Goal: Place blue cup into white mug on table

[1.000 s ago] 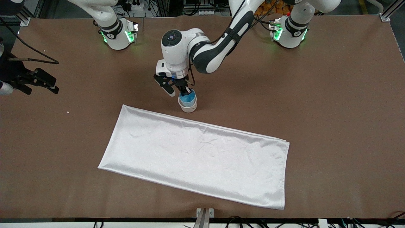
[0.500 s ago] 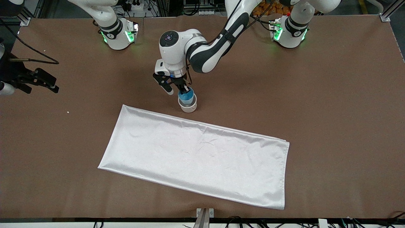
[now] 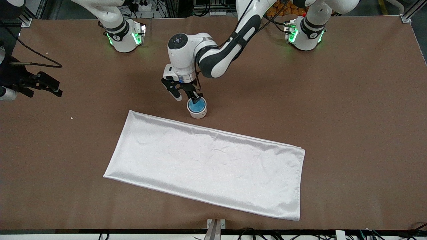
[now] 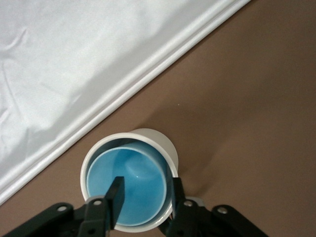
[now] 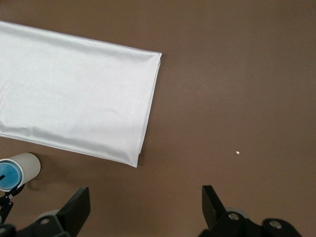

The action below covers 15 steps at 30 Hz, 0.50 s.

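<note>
Table (image 3: 350,100), white cloth (image 3: 206,166) beside white mug (image 3: 198,114)

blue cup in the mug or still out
In. The blue cup sits nested inside the white mug, the mug's rim ringing it all round in the left wrist view, both upright on the table.

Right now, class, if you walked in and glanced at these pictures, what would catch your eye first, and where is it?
The bright blue cup sitting inside the white mug, on the brown table beside the cloth's edge, draws the eye first. The left gripper is right over it, one finger inside the cup and one outside the mug's rim. Next comes the shiny white cloth, spread nearer the front camera; the right gripper waits open at the right arm's end.
</note>
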Available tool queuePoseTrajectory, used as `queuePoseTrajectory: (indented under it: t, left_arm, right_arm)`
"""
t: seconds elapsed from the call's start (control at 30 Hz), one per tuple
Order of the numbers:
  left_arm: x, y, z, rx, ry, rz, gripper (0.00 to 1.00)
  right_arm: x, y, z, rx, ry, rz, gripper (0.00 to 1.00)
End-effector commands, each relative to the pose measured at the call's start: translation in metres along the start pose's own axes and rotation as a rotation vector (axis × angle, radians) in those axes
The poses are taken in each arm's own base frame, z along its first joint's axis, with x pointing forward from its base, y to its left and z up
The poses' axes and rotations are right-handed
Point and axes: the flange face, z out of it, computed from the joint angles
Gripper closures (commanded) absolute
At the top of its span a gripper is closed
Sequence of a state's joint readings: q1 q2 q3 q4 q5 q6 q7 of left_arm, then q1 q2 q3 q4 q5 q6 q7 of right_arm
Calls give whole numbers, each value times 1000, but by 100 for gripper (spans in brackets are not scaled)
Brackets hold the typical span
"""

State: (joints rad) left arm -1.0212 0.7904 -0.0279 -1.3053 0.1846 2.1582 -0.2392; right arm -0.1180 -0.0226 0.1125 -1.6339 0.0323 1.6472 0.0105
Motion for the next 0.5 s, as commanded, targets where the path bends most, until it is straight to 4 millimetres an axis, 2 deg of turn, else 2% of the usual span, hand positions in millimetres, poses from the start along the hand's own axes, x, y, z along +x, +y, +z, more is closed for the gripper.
queuePoseTrajectory:
  t: [0.0,0.3,0.47]
  left_arm:
    - [7,1,-9,29,34,14,0]
    - [10,-7,-37,25,58,-5,0]
    - [10,-19,-69,31,62,-34,0]
  right_arm:
    - [-1,4,-2,-10,-5,0,0]
    - [-1,5,-2,-10,-5,2,0]
    - [-1,5,-2,-10,-7,2,0]
